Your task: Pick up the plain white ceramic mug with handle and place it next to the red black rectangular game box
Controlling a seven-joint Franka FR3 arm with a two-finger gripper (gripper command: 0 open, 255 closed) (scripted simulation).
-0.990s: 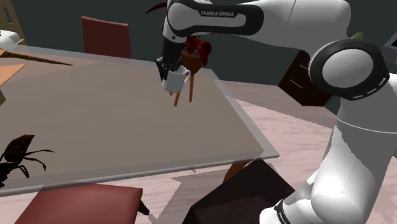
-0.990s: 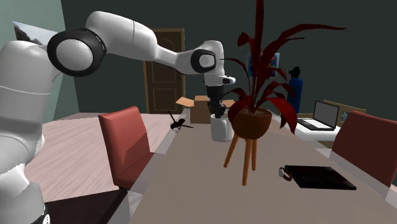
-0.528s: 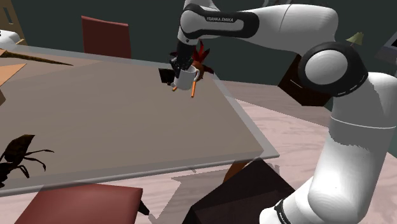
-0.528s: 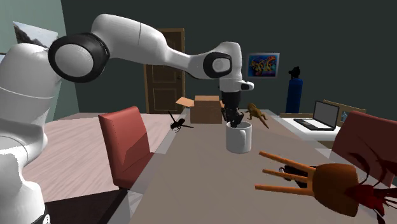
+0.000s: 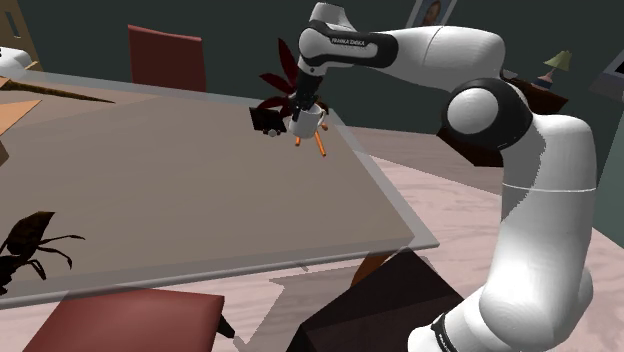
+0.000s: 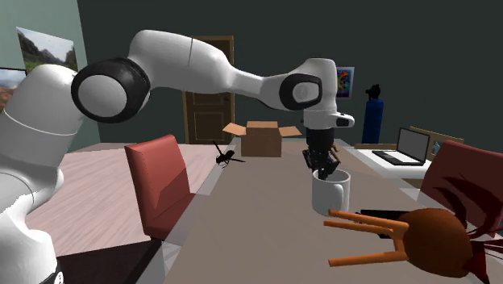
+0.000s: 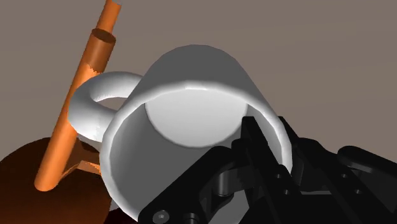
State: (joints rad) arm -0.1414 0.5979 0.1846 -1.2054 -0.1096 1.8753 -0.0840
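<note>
Black fingers (image 7: 256, 149) are pinching the rim of the plain white handled mug (image 6: 331, 191), mid-carry. Next it's needing lowering beside the flat black rectangular box (image 5: 264, 119).

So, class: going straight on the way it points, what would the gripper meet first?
Probably the table: the gripper points down, fingers shut on the white mug, whose base would land first. The toppled plant stand lies close; depth unclear.
</note>
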